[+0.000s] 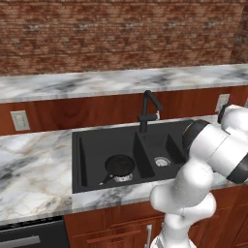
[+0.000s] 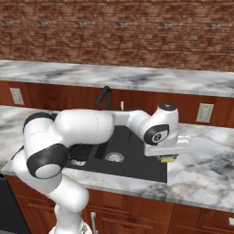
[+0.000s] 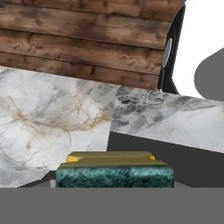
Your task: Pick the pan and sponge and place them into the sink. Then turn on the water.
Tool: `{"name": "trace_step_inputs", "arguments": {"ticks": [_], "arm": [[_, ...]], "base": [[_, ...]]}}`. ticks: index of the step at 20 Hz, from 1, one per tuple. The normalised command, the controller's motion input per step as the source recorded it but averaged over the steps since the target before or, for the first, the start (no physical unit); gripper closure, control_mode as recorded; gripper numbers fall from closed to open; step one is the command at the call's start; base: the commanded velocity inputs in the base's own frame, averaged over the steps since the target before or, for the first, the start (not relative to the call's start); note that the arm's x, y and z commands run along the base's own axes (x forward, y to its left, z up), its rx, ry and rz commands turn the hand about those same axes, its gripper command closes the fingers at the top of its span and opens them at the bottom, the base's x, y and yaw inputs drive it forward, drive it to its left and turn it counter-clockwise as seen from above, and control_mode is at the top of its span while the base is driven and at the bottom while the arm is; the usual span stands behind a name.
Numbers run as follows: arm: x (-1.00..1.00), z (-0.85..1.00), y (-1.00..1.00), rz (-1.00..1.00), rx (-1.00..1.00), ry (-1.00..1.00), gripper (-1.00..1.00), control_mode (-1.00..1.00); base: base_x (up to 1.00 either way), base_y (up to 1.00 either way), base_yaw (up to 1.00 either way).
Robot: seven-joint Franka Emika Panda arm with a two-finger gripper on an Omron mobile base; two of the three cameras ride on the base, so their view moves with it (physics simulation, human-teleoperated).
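Hanging low over the right rim of the sink, the white arm's pincer (image 2: pixel 167 158) is gripping the small rectangular sponge (image 2: pixel 167 159), yellow on one face with a dark green scouring layer on the other, its jaws standing part-way apart across the block's width. From the hand camera the sponge (image 3: pixel 114 169) is sitting right at the fingertips, green layer nearest the lens and the yellow body behind it, with the pale marble table (image 3: pixel 52 118) and the dark edge of the basin lying beyond. The large matte black double-basin sink (image 1: pixel 82 160) is already holding the small round black frying pan (image 1: pixel 119 165), which is resting in the left basin with its long thin handle pointing toward the near left, beside the silver drain. The black gooseneck faucet (image 1: pixel 147 110) is standing at the far edge between the basins, and no stream is showing at its spout, so the water step is looking undone. The sponge is likely feeling light and soft, giving under pressure rather than slipping, so a hold across its short sides, squeezing both layers together, seems the sensible purchase; too firm a pinch would only squash it, not harm it. It is sitting just at the line where table meets basin, so a short carry leftward over the right basin should be enough before letting go.
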Motion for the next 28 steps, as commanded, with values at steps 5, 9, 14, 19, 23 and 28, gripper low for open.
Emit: {"name": "trace_step_inputs", "arguments": {"ticks": [5,9,14,19,23,28], "arm": [[-0.26,0.50,1.00,0.18,-0.14,0.01,1.00,-1.00],[-0.26,0.53,1.00,0.14,-0.02,0.11,1.00,-1.00],[-0.10,0.53,1.00,0.16,0.00,0.15,1.00,-1.00],[-0.01,0.30,1.00,0.17,0.05,0.16,1.00,-1.00],[-0.03,0.01,1.00,0.11,0.09,0.12,1.00,-1.00],[-0.09,-0.02,0.99,0.06,0.15,0.03,1.00,-1.00]], "base": [[0.00,0.00,0.00],[0.00,0.00,0.00],[0.00,0.00,0.00],[0.00,0.00,0.00],[0.00,0.00,0.00],[0.00,0.00,0.00]]}}
